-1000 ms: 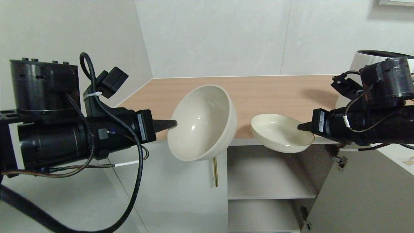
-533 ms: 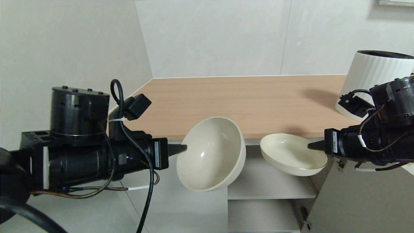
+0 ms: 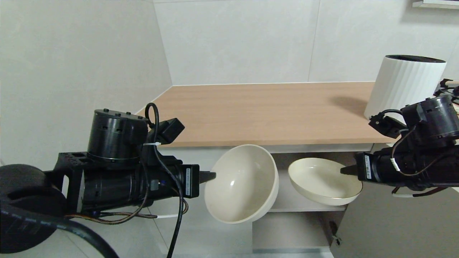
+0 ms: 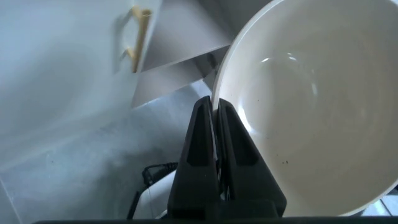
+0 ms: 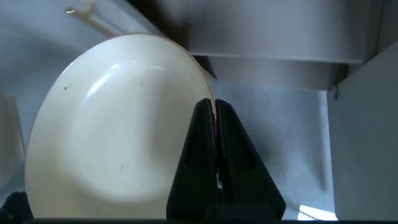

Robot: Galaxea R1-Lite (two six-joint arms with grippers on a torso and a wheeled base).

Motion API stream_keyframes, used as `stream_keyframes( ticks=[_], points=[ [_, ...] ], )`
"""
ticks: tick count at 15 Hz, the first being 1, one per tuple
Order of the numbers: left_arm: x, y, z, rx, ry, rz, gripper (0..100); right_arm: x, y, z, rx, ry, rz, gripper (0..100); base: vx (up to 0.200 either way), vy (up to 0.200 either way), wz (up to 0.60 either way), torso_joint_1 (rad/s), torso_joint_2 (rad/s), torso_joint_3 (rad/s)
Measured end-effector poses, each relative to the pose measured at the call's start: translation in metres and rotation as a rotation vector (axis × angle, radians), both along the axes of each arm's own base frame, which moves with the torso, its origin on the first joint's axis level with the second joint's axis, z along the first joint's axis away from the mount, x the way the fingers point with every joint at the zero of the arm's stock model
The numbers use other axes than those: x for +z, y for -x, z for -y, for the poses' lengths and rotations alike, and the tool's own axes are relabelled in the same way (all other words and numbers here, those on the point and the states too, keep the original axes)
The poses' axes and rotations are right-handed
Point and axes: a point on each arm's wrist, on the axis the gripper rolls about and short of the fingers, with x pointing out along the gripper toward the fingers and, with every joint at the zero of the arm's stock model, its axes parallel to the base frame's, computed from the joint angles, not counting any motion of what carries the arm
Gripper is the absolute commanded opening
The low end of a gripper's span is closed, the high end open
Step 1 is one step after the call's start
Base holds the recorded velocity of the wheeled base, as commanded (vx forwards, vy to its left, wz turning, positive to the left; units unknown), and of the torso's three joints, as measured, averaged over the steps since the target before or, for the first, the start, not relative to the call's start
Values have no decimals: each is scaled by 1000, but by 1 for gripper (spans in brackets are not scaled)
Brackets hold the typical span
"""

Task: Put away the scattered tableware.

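- Deep bowl [image 3: 242, 184]: I'm gripping its rim with the left gripper [image 3: 212, 176], jaws clamped.
- Shallow dish [image 3: 322, 181], at its three o'clock: right gripper [image 3: 343, 169] is pinching the rim.

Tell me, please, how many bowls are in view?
2: a deep bowl in the left gripper, a shallow bowl in the right gripper, both before the open cupboard; more may be hidden.

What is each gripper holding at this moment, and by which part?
The left gripper is clamped on the rim of the deep bowl. The right gripper is clamped on the rim of the shallow dish.
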Motion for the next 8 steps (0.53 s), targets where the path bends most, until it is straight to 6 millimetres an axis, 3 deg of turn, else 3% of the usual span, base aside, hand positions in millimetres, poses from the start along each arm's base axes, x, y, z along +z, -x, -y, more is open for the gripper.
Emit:
stream_keyframes(
  ticks=[5,8],
  points=[
    [-3,-1,1,2,-6,-8,0,-10,-9,-3,-3,13,-26,0,0,0,0,-4,15,10],
    [-3,-2,1,3,-6,-7,0,-16,-13,-5,-5,20,-40,0,0,0,0,-105,330,219]
  ],
)
